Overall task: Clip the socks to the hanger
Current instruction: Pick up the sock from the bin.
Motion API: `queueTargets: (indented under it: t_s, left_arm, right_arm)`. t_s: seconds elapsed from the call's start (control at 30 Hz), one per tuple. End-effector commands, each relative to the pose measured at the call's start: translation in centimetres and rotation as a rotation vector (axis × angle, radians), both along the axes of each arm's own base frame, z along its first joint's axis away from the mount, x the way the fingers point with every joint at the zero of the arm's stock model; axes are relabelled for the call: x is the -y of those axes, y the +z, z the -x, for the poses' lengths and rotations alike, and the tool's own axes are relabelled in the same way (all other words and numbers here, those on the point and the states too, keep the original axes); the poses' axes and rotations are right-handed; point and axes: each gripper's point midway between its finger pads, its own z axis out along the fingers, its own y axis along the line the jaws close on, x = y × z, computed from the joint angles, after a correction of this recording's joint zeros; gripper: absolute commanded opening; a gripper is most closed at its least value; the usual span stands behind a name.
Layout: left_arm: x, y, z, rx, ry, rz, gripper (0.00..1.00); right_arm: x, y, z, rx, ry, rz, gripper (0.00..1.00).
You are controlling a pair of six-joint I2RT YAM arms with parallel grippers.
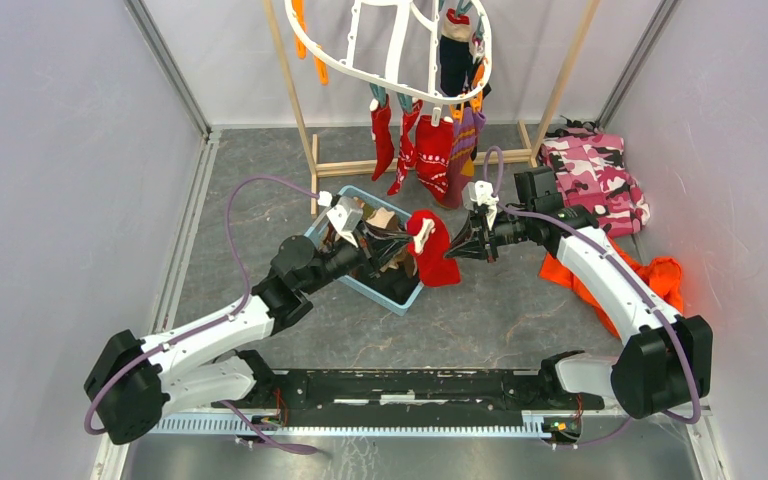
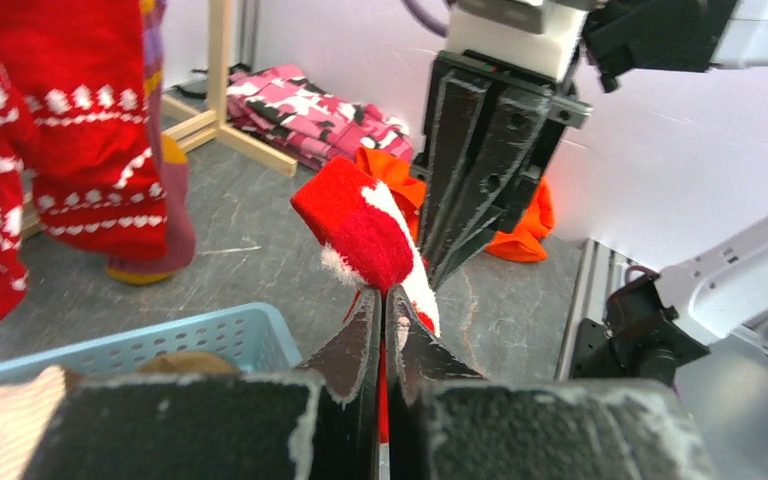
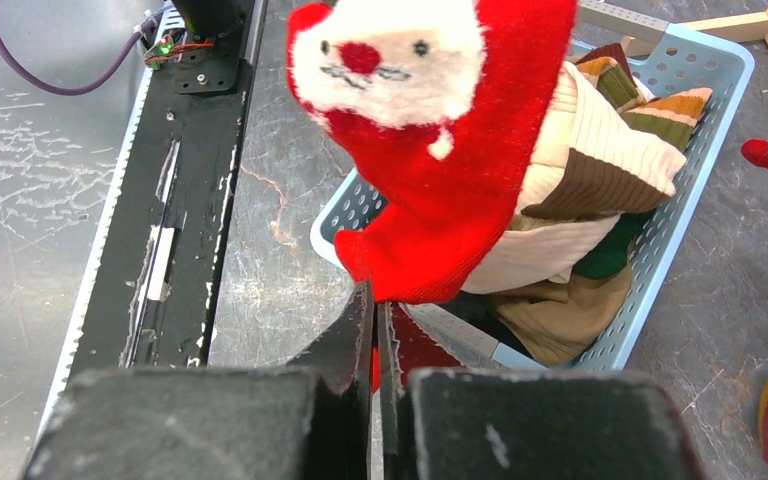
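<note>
Red sock [image 1: 438, 264], Santa face: held over table between left gripper [image 1: 413, 240] and right gripper [image 1: 454, 253], both clamped tight on it.

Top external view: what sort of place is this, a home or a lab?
Most likely a lab test cell: plain grey walls enclose a stone-look floor, the left arm and right arm sit by a black rail, and the hanger, wooden rack and sock basket look staged.
</note>
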Motion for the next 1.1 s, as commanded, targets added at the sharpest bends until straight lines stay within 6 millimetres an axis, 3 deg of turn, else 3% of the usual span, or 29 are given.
queueTargets:
  t_s: [0.0, 0.57, 0.77, 1.07]
  left_arm:
    - [-1.0, -0.3, -1.1, -0.090, 0.094, 0.012, 0.04]
    - [-1.4, -1.8, -2.5, -0.191, 0.172, -0.014, 0.32]
    - [-2.2, -2.7, -3.1, -0.232, 0.215, -0.023, 0.43]
    - [-3.7, -3.7, -4.3, -0.324, 0.268, 0.002, 0.52]
  right_arm:
    - [-0.4, 1.4, 0.6, 0.027, 0.031, -0.044, 0.00]
    - [-0.4, 1.5, 0.7, 0.020, 0.036, -0.051, 0.00]
    - [-0.4, 1.6, 0.6, 0.021, 0.035, -0.051, 0.00]
    - [-0.3, 1.5, 0.3, 0.030, 0.026, -0.039, 0.00]
